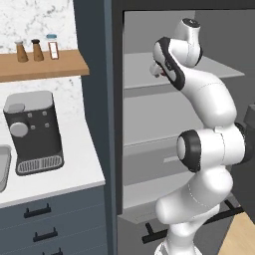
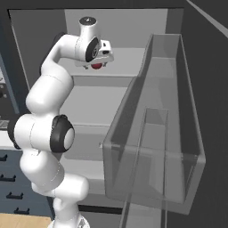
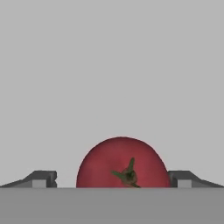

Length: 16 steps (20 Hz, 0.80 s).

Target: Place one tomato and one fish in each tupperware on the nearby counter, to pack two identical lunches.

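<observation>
A glossy red tomato [image 3: 123, 164] with a dark green stalk lies on a grey fridge shelf [image 2: 124, 60]. My gripper [image 3: 113, 178] is open and straddles it, one dark fingertip [image 3: 43, 178] on each side with a small gap to the fruit. From the right base view the tomato [image 2: 97, 67] peeks out red just under the hand, where the gripper [image 2: 98, 62] hangs over the upper shelf. A sliver of tomato [image 1: 160, 73] also shows in the left base view. The fish and the tupperware are out of view. The white counter [image 1: 74, 169] lies to the left.
The fridge door stands open on the right with clear plastic bins [image 2: 156, 133]. A black coffee machine [image 1: 34, 132] sits on the counter beside a sink edge [image 1: 2, 167]. A wooden wall shelf [image 1: 45, 64] carries shakers. Lower fridge shelves [image 2: 100, 104] lie under the arm.
</observation>
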### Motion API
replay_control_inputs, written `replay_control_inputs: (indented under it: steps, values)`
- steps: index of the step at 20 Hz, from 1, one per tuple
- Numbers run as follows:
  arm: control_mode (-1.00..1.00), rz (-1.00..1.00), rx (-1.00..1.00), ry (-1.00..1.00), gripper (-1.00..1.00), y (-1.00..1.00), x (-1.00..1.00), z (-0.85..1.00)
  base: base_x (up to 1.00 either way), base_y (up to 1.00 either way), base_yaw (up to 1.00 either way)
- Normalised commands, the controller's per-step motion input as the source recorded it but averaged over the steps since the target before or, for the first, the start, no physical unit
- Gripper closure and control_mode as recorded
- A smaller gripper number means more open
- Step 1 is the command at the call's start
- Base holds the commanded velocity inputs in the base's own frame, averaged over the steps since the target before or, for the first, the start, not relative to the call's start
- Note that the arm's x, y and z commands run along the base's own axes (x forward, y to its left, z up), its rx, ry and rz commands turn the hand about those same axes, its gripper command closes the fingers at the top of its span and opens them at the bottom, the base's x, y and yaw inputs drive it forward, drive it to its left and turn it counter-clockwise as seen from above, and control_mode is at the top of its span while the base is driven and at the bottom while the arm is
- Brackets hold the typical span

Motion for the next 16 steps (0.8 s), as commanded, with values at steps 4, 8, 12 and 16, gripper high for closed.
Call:
replay_control_inputs:
  steps: [4, 8, 12, 16]
  values:
    - [-1.0, 0.03, 0.0, 0.0, 1.0, 0.11, 0.0, 0.0, 0.0, 0.0, 0.0]
    - [-1.0, 0.02, 0.0, 0.0, 1.0, 0.04, 0.0, 0.0, 0.0, 0.0, 0.0]
    - [-1.0, -0.01, 0.0, 0.0, 1.0, 0.01, -0.2, 0.0, 0.0, 0.0, 0.0]
    - [-1.0, -0.05, 0.0, -0.01, 1.0, 0.0, -0.9, 0.01, 0.0, 0.0, 0.0]
